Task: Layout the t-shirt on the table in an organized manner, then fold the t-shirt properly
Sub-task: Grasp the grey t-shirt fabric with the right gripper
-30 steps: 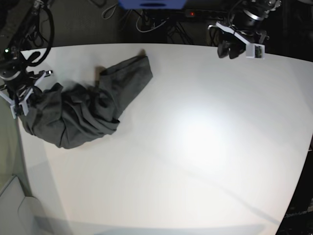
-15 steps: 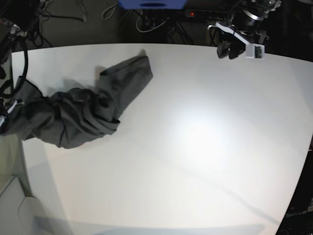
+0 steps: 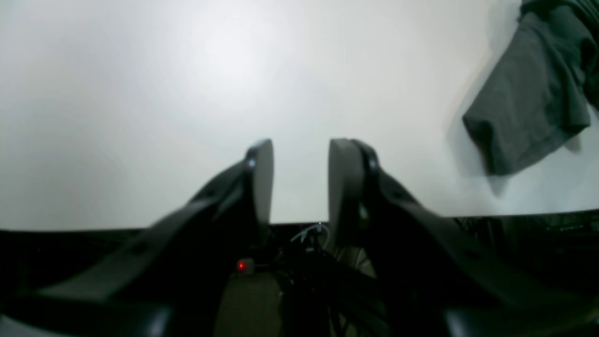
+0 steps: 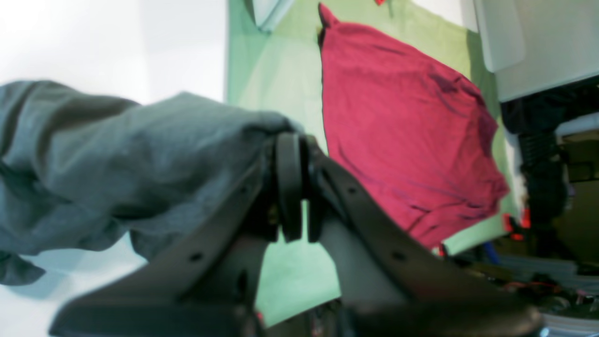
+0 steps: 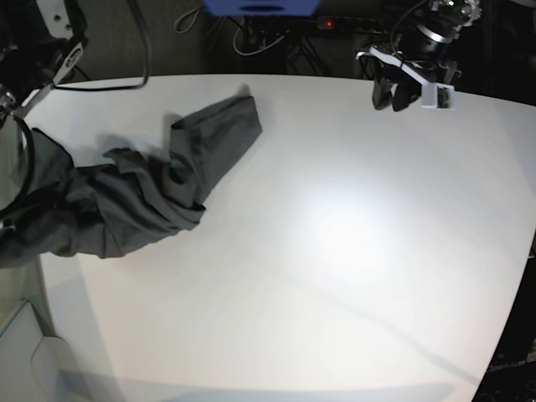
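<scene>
At table's (image 5: 335, 251) left edge: t-shirt (image 5: 126, 201) bunched, one end trailing off the edge, the other lying toward the far side. Right gripper (image 4: 295, 187) pinched tight on t-shirt hem, apparently beyond the table edge, over red cloth (image 4: 398, 140). Left gripper (image 3: 299, 187) parted, empty, hovering at far edge. Best practice: carry the pinched cloth back over the table, grasp opposite end with the free gripper, spread flat before folding.

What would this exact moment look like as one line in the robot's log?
right fingers: shut on t-shirt, at table edge | left fingers: open, empty, above far edge | t-shirt: bunched, not laid out
</scene>
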Controlling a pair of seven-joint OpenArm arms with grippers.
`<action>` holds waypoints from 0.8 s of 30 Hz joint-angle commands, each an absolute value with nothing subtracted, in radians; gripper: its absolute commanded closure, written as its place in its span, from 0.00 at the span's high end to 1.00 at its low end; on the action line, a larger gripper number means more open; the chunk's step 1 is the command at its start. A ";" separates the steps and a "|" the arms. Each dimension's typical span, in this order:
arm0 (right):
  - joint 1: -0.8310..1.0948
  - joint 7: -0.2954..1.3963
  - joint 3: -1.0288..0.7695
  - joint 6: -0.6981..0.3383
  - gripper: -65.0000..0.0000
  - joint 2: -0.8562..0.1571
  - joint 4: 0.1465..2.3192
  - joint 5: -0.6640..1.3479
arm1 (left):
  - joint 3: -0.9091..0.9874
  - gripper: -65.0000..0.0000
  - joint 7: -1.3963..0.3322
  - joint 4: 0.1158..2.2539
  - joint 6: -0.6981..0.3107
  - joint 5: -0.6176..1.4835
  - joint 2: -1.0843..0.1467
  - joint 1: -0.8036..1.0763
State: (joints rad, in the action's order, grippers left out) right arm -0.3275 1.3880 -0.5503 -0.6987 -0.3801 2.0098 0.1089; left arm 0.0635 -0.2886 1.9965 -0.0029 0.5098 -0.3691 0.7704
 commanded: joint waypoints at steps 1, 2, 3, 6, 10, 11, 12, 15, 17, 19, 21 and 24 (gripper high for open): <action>-0.375 1.374 -0.530 -0.698 0.00 -0.395 2.026 0.120 | 0.067 0.30 -0.266 2.014 -0.007 0.513 -0.377 0.771; -0.401 1.396 -0.509 -0.698 0.00 -0.395 2.026 0.120 | 0.067 0.30 -0.266 2.014 -0.007 0.513 -0.377 0.771; -0.430 1.396 -0.487 -0.698 0.00 -0.392 2.026 0.122 | 0.067 0.30 -0.266 2.014 -0.007 0.513 -0.377 0.771; -0.506 1.396 -0.432 -0.698 0.00 -0.352 2.026 0.140 | 0.067 0.30 -0.266 2.014 -0.007 0.513 -0.377 0.771; -0.564 1.396 -0.349 -0.698 0.00 -0.286 2.026 0.156 | 0.067 0.30 -0.266 2.014 -0.008 0.513 -0.377 0.771; -0.578 1.396 -0.323 -0.698 0.00 -0.266 2.025 0.156 | 0.067 0.30 -0.266 2.014 -0.008 0.513 -0.377 0.771; -0.590 1.396 -0.295 -0.698 0.00 -0.242 2.025 0.156 | 0.067 0.30 -0.266 2.014 -0.008 0.513 -0.377 0.771; -0.601 1.396 -0.248 -0.698 0.00 -0.183 2.015 0.156 | 0.067 0.30 -0.266 2.014 -0.008 0.513 -0.377 0.776; -0.598 1.396 -0.225 -0.698 0.00 -0.147 1.986 0.156 | 0.067 0.30 -0.266 2.014 -0.008 0.513 -0.377 0.779; -0.590 1.396 -0.162 -0.698 0.00 -0.116 1.900 0.156 | 0.067 0.30 -0.266 2.014 -0.008 0.513 -0.377 0.779; -0.562 1.392 -0.085 -0.698 0.00 -0.101 1.785 0.156 | 0.067 0.30 -0.266 2.014 -0.007 0.513 -0.377 0.779; -0.538 1.346 0.042 -0.698 0.00 -0.099 1.627 0.156 | 0.067 0.30 -0.266 2.014 -0.007 0.513 -0.377 0.780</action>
